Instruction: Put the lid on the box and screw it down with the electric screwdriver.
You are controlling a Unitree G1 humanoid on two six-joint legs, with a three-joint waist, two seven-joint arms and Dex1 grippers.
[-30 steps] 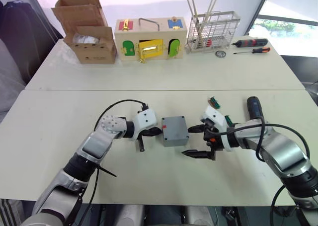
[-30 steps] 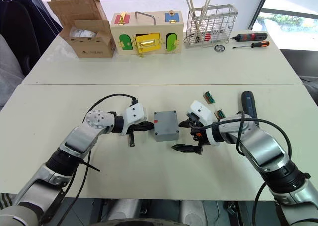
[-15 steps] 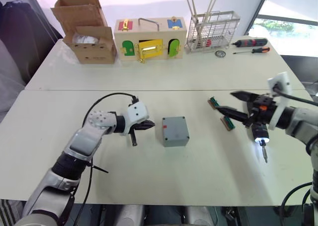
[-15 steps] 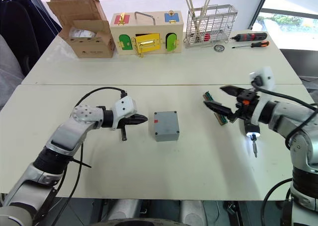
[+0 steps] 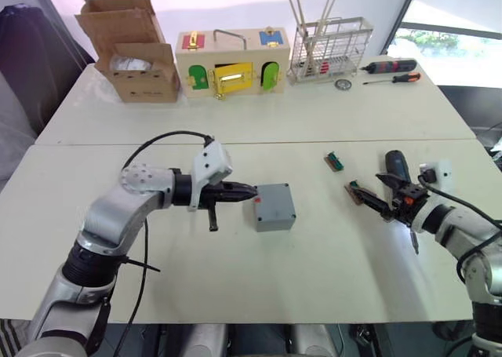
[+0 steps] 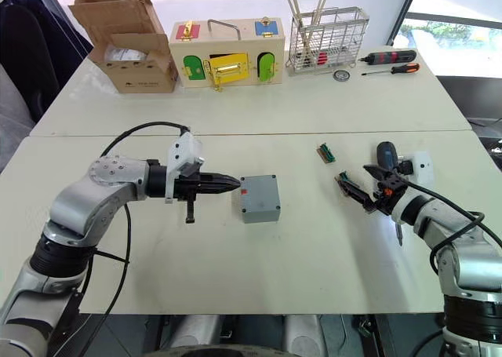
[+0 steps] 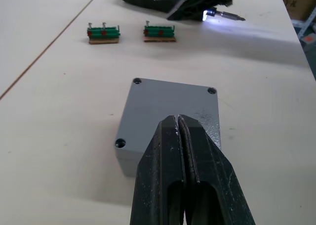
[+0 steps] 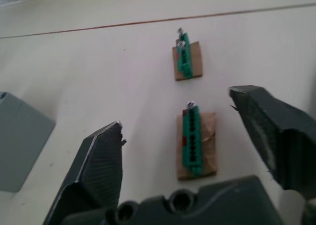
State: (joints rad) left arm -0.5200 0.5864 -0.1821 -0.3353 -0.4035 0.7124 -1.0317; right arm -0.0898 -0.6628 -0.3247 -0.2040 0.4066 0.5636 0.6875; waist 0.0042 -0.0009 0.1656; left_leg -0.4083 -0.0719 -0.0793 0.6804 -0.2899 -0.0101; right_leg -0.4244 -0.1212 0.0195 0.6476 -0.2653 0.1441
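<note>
Two pincers are over the worktop [image 5: 235, 286]. Left pincer [image 5: 249, 191] is fully closed, tips above the box [image 5: 274, 206] at its red-marked side. Right pincer [image 8: 195, 136] stands wide above a green part [image 8: 192, 142], beside the electric screwdriver [image 5: 398, 169], probably not holding it.

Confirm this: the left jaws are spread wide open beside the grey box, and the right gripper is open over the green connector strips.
Not quite. The left wrist view shows the left gripper with its jaws pressed shut at the grey box, not spread. The rest holds: the right gripper is open over the green connector strips.
</note>
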